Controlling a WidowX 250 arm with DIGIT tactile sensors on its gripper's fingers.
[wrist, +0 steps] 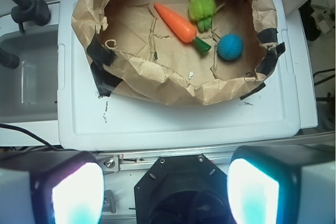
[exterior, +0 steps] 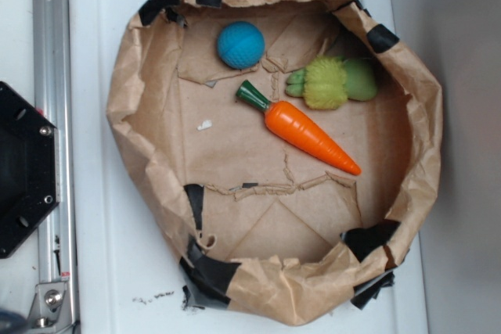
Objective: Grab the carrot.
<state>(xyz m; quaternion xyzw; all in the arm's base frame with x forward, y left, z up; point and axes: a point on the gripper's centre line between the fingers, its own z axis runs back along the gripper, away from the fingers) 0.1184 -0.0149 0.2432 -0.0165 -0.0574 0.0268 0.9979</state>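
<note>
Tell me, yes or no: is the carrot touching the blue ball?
No. In the exterior view the carrot lies apart from the blue ball, with bare paper between them.

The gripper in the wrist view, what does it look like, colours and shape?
Only the gripper fingers show, blurred at the bottom edge: two blocky dark-framed fingers with pale pads that glow whitish with cyan and pink tints. Between them lies a black hexagonal base plate with small screws. No cables or markings on the gripper are visible.
</note>
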